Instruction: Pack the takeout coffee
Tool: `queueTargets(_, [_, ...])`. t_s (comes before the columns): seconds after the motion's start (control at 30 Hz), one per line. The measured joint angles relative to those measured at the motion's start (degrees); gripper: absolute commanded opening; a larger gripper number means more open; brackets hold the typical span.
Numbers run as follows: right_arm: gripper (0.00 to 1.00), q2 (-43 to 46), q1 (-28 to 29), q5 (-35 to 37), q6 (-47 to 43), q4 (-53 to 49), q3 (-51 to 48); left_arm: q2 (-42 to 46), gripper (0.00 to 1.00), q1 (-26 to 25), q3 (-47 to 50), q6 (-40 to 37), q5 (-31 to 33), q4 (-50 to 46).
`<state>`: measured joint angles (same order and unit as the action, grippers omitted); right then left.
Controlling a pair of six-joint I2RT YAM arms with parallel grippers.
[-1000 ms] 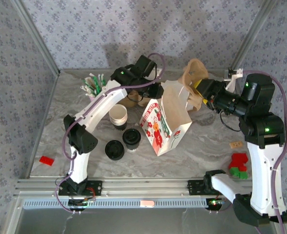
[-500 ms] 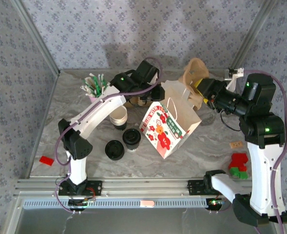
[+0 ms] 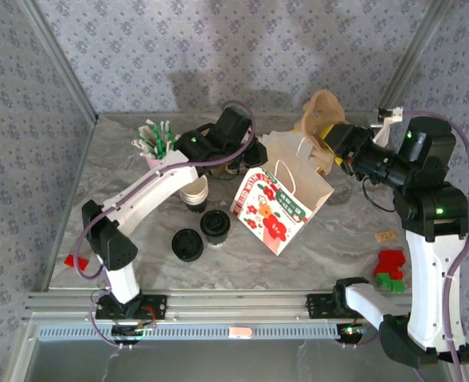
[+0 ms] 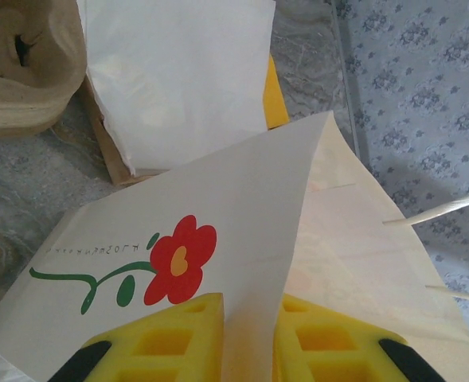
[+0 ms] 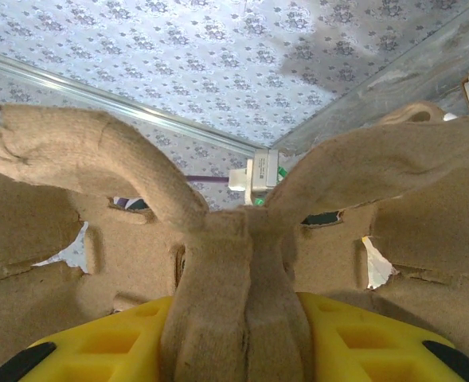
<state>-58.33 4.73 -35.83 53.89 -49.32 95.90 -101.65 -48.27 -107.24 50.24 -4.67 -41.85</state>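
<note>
Left claw (image 4: 248,338) is clenched on the top edge of the white paper bag (image 3: 275,208), the one with red flowers printed on it. On the left wrist cam you can see both yellow fingers (image 4: 178,334) squeezing a fold of the paper between them. The bag sits tilted in the middle of the marble table (image 3: 338,239), printed side up, with its string handle sticking up over the open top and one bottom corner pointing toward the near edge. Right claw (image 5: 246,342) has a grip too: it's pinched on the centre handle post of a brown pulp cup carrier (image 5: 75,159), back right and just behind the bag. The carrier is clear of the table. The takeout coffee (image 3: 215,225), black lid on, is standing on the table just left of the bag, outside it, with neither claw on it. A loose black lid (image 3: 187,245) lies right next to it on the left, and a stack of white-rimmed paper cups (image 3: 193,191) sits just behind. There's a bunch of green-and-white sticks (image 3: 156,137) at the back left, a red block (image 3: 76,262) by the left edge, red and green blocks (image 3: 390,270) beside the right arm, and a small orange tag (image 3: 385,235) near those.
</note>
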Motion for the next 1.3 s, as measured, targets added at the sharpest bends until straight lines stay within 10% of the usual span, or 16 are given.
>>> queueTargets(0.8, [0.41,-0.9,-0.4,0.0,-1.2,-1.0,0.2,8.6,0.26,-0.3,15.7,12.5,4.1,16.4])
queueTargets(1.3, [0.41,-1.1,-0.3,0.6,-2.1,-2.4,0.3,9.4,0.64,-0.2,15.7,9.1,6.6,14.4])
